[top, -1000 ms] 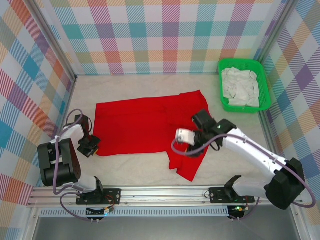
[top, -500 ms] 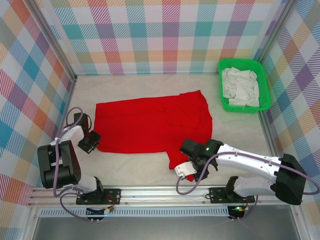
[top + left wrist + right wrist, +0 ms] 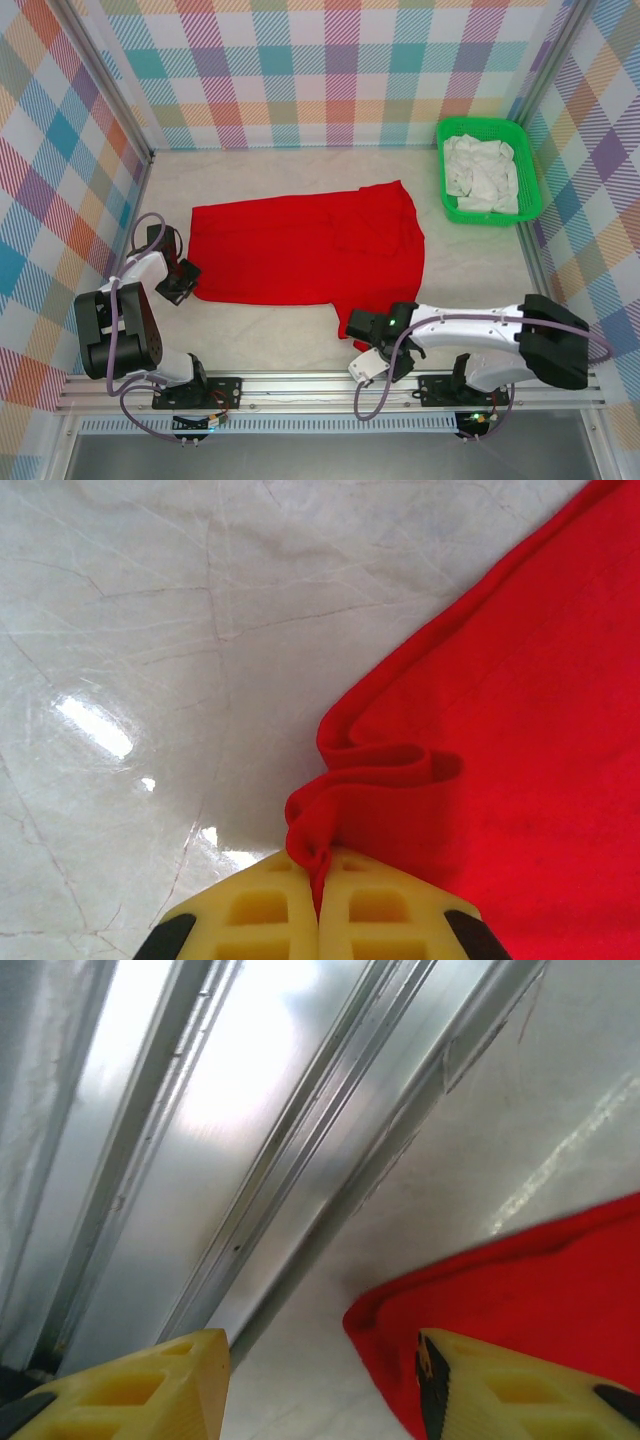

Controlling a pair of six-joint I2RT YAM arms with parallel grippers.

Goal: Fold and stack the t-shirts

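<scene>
1. Since the earlier overhead view, the right arm had drawn back from the middle of the t-shirt to its near right corner, and the cloth that had been bunched under the arm lay flatter. The left arm had scarcely shifted.
2. The t-shirt lay spread across the centre of the worktop, its right side turned back on itself and one flap reaching toward the near edge.
3. The left hand was pressed together on the left edge of the shirt, pinching a small raised ridge of fabric.
4. The right hand stood spread, the near corner of the red cloth lying between its fingers and under the right one; nothing was yet clamped.
5. Risk A: that corner sat close to the metal rail at the worktop's near edge. A closing hand might have caught only the tip of the hem, which would probably have slipped free on lifting.
6. Risk B: the left pinch held a thin fold. A pull from the right side could have dragged it out or skewed the whole shirt.
7. Risk C: the doubled right side might have been gathered in several layers, giving an uneven fold.
8. The green basket holding white cloths stood well apart at far right.
</scene>
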